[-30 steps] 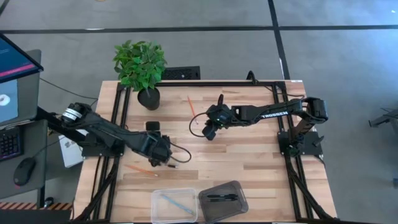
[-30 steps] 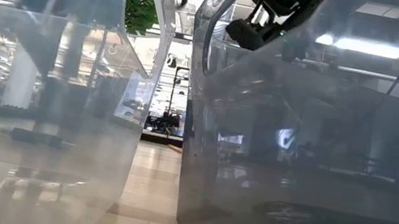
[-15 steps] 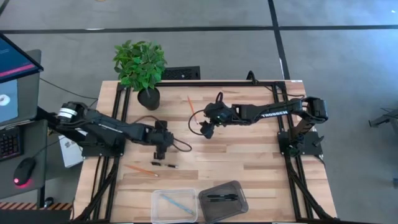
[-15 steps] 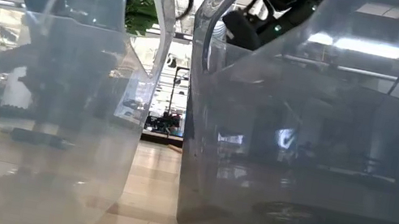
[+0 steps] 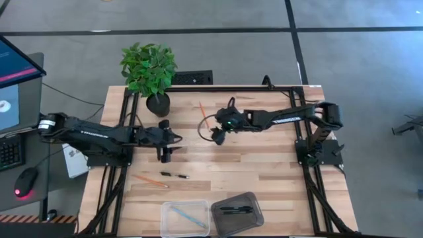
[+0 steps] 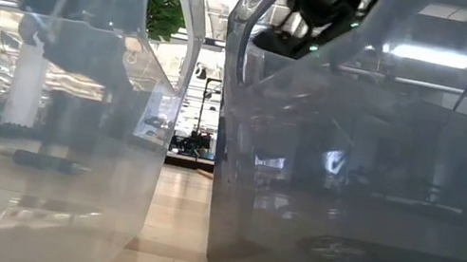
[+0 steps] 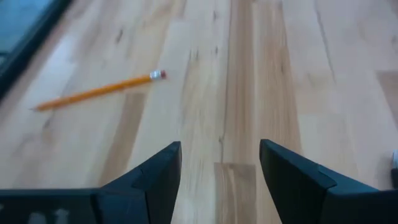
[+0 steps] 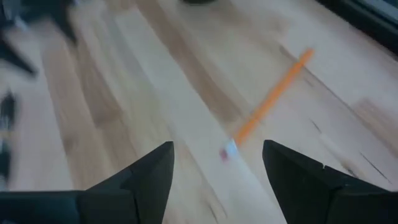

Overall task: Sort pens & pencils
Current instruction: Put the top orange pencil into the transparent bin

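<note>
One orange pencil [image 5: 203, 111] lies flat on the far middle of the table, seen ahead of my right gripper's fingers as pencil [image 8: 270, 99]. My right gripper [image 5: 216, 139] hovers open just near of it. A second orange pencil [image 5: 152, 180] and a black pen [image 5: 174, 175] lie flat toward the near left. My left gripper [image 5: 164, 157] stands open above the bare wood, far of the pen. The left wrist view shows the orange pencil [image 7: 99, 91] beyond my left gripper [image 7: 221, 162]. A light blue pencil [image 5: 180, 215] lies in the clear tray.
A clear tray [image 5: 166, 225] and a dark tray [image 5: 254, 206] holding two black pens [image 5: 236, 210] stand at the near edge; their walls fill the low view. A potted plant [image 5: 151, 73] stands at the far left. Bare wood lies across the middle and right.
My left gripper has drawn back from the black pen toward the table's far edge and left, its arm stretching out flatter; the pen stays lying on the wood. My right gripper has shifted a little toward the far left, closer to the far orange pencil.
</note>
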